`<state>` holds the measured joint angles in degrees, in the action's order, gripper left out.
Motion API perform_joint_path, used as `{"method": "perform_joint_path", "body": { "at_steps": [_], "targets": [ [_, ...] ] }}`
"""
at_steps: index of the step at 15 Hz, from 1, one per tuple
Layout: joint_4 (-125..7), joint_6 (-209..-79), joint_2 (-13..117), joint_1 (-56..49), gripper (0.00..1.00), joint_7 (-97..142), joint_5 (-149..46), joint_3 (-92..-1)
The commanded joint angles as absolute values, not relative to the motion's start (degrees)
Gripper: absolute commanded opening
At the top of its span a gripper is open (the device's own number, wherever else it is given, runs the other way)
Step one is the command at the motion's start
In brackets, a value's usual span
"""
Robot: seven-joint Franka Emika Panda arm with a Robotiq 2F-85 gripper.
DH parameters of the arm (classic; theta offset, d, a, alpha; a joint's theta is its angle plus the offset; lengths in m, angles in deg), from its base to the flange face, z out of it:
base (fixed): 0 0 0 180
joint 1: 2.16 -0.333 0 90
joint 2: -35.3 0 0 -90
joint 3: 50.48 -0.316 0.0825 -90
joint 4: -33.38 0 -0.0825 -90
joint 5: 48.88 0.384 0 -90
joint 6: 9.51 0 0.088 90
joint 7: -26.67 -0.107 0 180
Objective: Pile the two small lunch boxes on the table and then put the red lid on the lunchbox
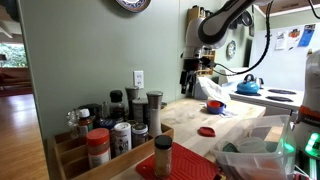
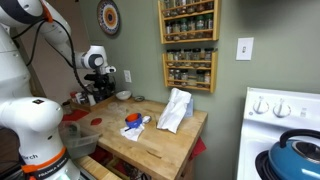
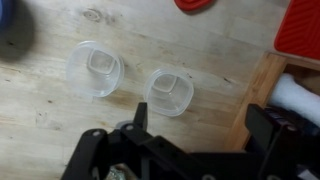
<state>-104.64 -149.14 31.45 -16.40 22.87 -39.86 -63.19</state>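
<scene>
In an exterior view, the arm (image 1: 228,18) reaches in from the upper right. Its gripper (image 1: 190,82) hangs above the far end of the table (image 1: 180,118), and its jaws are too small here to read. The red lid (image 1: 207,131) lies flat on the table, towards the right edge. Further back sits a blue bowl (image 1: 213,104), touching a white-and-blue bundle (image 1: 224,109). Behind them a blue kettle (image 1: 249,86) stands on a stove (image 1: 278,97). In the foreground a wooden rack (image 1: 68,152) holds spice jars (image 1: 122,136), and one jar (image 1: 162,155) stands on a red mat (image 1: 196,168). An outlet (image 1: 138,77) sits on the wall.
</scene>
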Motion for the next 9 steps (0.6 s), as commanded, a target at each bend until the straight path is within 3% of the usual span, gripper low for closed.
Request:
{"method": "perform_joint_path", "body": {
  "at_steps": [1,6,7,9],
  "targets": [
    [-102.5,-152.7,38.3,-15.9,1.00,13.7,-46.8,-63.9],
    [-100.8,-152.7,43.3,-16.9,1.00,6.3,-52.6,-62.9],
    [-100.5,-153.1,44.0,-17.0,0.75,5.8,-52.6,-62.8],
    [-100.1,-154.2,45.2,-17.3,0.66,4.9,-53.4,-62.5]
  ]
}}
